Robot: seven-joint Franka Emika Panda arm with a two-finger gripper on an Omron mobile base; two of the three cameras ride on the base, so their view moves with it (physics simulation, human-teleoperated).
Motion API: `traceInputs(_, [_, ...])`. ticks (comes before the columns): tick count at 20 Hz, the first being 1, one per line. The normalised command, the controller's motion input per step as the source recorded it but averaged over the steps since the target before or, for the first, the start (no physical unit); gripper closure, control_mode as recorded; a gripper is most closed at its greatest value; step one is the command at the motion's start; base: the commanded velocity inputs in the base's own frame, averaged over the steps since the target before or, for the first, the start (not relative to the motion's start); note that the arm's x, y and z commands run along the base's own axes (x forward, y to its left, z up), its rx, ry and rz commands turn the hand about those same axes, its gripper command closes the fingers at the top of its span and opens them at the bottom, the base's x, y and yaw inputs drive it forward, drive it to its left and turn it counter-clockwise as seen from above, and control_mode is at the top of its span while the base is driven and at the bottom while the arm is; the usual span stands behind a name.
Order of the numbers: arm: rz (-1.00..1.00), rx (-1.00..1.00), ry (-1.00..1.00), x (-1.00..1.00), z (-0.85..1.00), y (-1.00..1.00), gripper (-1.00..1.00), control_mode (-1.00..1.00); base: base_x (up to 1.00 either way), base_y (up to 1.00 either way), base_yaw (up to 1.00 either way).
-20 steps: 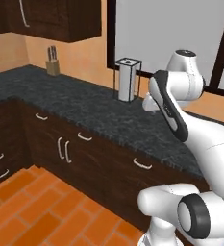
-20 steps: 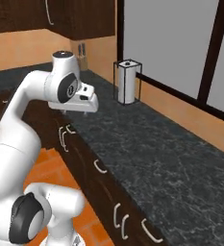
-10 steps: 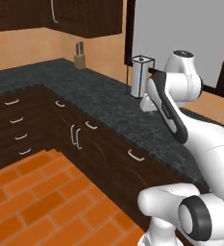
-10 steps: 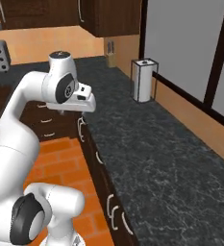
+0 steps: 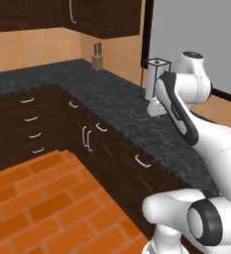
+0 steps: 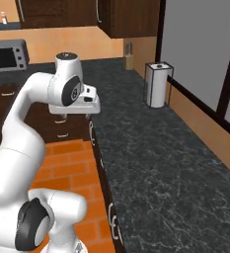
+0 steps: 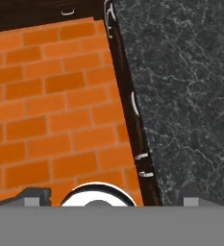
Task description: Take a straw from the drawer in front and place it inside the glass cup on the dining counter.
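Pretty flat, even render lighting all round, no obvious single source. The black speckled bench (image 6: 156,163) stays dark with only pale veining, no real glare. The orange brick floor (image 5: 42,198) is bright and saturated. The white arm (image 6: 25,128) gets soft shading underneath, hardly any cast shadows. Everything's a bit soft and low-res, edges fuzzy, especially the hand view. No visible lens warp at the borders.

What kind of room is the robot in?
A kitchen, most likely. There is a long black counter over dark cabinets, a knife block in the corner, and a microwave.
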Motion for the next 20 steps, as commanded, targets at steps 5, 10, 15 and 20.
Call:
traceInputs(5, [0.0,-0.26,-0.13,0.0,-0.18,0.64,-1.0,-1.0,0.0,0.0,0.0])
traceInputs(10, [0.0,-0.31,-0.09,0.0,-0.4,0.72,-1.0,-1.0,0.0,0.0,0.0])
traceInputs(15, [-0.02,-0.32,-0.07,0.09,-0.55,0.45,-1.0,-1.0,0.0,0.0,0.0])
traceInputs(20, [-0.04,-0.35,-0.08,0.19,-0.65,0.14,-1.0,-1.0,0.0,0.0,0.0])
